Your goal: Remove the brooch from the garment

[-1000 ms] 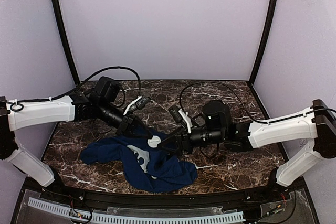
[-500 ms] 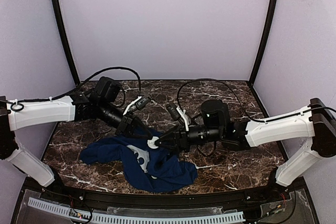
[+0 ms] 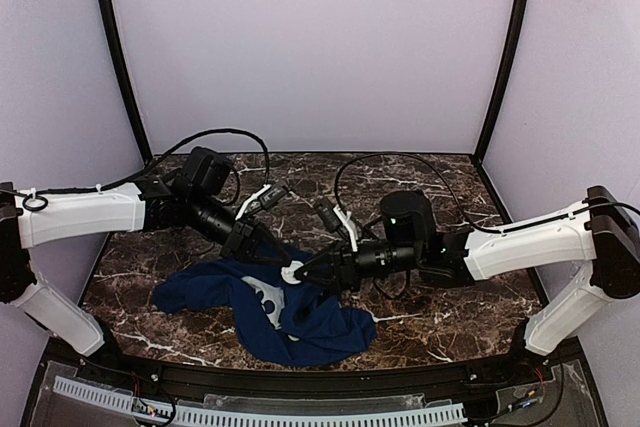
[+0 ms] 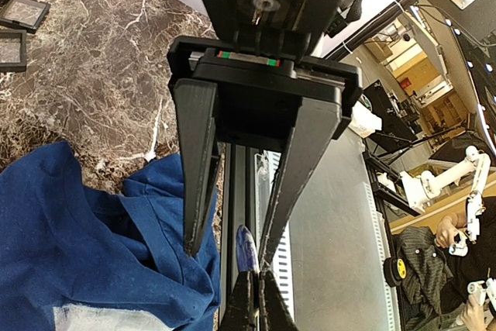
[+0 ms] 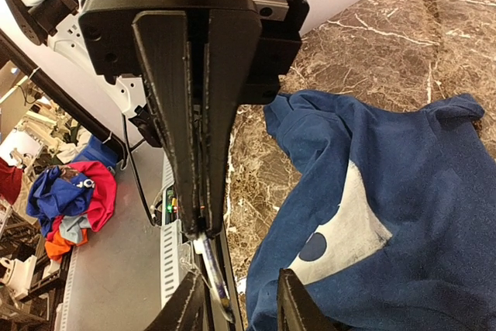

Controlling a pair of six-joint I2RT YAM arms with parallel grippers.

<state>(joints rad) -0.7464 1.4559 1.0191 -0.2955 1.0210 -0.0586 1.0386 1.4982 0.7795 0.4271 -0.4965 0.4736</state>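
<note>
**Right tool** [image 5: 201,229]: closed tight, with a thin bluish-silvery brooch [image 5: 211,263] pinched at its tips. **Left tool** [image 4: 229,252]: spread wide with nothing gripped, its fingers set either side of the brooch. The brooch is held in the air above the navy garment [image 5: 403,215], which lies crumpled on the table [image 5: 372,36]. The pin is clear of the cloth. The step in hand is judged to be the handover from the left tool to the right. A clean draw away from the open left fingers is called for next.
</note>
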